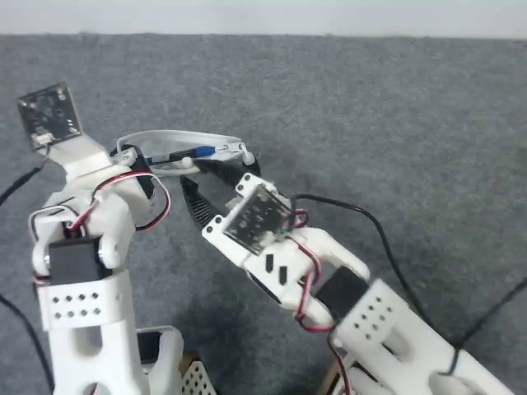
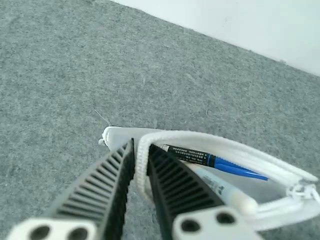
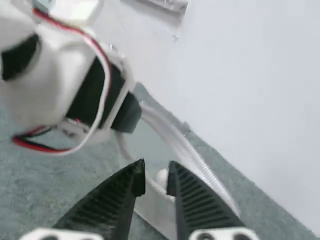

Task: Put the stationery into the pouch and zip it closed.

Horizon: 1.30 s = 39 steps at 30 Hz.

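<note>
A clear pouch [image 1: 183,137] with a white zipper rim lies on the grey carpet, its mouth open. Inside it I see a blue pen [image 2: 222,162] and a white pen [image 2: 220,187]. My left gripper [image 2: 141,151] is shut on the pouch's rim at one end, which shows from above as the left gripper [image 1: 136,161]. The zipper pull [image 2: 300,190] lies at the far end. My right gripper [image 3: 156,176] meets the pouch [image 3: 192,152] from the near side, fingers [image 3: 117,192] almost together with the white zipper edge between their tips. From above the right gripper [image 1: 188,175] sits against the pouch's near edge.
Grey carpet [image 1: 395,115] stretches to the right and behind the pouch, ending at a white wall [image 2: 250,20]. The two arms stand close together. Black cables [image 1: 387,247] trail from the right arm.
</note>
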Available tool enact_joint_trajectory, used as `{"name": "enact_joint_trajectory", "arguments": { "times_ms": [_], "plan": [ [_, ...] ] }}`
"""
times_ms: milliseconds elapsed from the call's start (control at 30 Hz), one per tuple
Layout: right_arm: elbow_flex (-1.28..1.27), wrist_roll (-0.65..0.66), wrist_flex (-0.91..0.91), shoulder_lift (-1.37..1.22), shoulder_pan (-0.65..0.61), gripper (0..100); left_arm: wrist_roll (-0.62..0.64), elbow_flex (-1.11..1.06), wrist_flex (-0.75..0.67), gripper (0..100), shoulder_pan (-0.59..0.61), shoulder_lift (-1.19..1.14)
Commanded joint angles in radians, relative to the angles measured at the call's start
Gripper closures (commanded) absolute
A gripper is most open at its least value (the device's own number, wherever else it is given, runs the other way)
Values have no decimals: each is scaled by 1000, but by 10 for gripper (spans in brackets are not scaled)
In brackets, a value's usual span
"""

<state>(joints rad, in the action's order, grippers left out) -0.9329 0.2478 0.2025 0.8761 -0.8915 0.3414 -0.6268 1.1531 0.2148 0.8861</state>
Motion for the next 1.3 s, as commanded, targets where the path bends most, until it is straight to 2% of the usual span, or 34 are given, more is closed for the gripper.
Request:
{"name": "enact_joint_trajectory", "arguments": {
  "times_ms": [0,233,400,600,933,1133,1267],
  "plan": [
    [14,11,2,76,-2,991,12,2,-17,989,-2,-23],
    [31,8,-117,-71,22,992,12,2,-18,989,-3,-23],
    [112,8,-90,-236,70,992,12,2,-18,989,-3,-23],
    [235,6,150,-278,84,992,12,2,-18,989,-2,-23],
    [448,11,639,-101,157,991,11,-10,-18,989,0,-21],
    [539,6,849,-101,205,844,11,-8,-32,989,61,-21],
    [532,6,934,-104,209,825,11,-10,-32,989,123,-21]
  ]
}}
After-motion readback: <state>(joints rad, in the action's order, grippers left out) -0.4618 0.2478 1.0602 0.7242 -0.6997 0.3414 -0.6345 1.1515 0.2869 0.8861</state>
